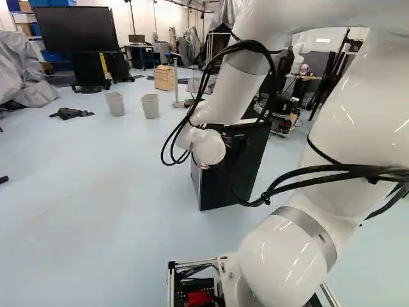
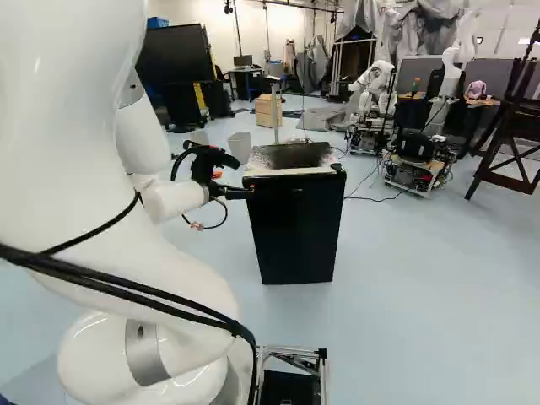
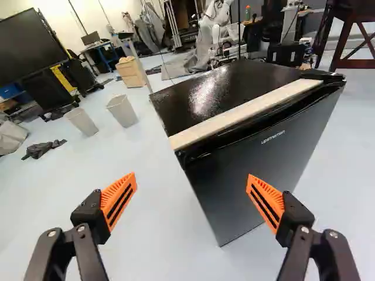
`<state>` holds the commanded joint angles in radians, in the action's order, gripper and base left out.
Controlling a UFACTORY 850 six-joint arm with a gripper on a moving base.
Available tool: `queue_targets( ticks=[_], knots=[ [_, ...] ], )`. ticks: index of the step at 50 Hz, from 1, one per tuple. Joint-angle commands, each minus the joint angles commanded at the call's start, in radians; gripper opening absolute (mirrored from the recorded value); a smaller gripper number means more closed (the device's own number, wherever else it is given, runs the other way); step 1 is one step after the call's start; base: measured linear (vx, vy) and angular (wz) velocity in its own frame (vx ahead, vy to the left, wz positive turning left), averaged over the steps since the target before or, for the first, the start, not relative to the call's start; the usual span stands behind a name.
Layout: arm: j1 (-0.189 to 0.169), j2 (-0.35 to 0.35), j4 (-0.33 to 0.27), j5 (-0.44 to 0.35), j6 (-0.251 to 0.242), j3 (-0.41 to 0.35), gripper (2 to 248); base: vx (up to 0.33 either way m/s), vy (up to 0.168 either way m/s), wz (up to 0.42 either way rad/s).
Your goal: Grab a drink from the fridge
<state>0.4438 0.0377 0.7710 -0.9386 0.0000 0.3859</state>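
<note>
1. Right base view: claw near the top front edge of the black fridge, door closed. Contact: cannot tell.
2. Wrist view: claw open, orange pads wide apart, fridge ahead.
3. Left base view: white arm hides claw and part of fridge; two bins show whole.
</note>
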Motion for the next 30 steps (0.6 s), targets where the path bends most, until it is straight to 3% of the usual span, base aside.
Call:
queue_targets(
  ticks=[30],
  knots=[
    [0.08,0.109,0.19,0.0,0.0,0.105,247,0.0,0.0,0.0]
  ],
)
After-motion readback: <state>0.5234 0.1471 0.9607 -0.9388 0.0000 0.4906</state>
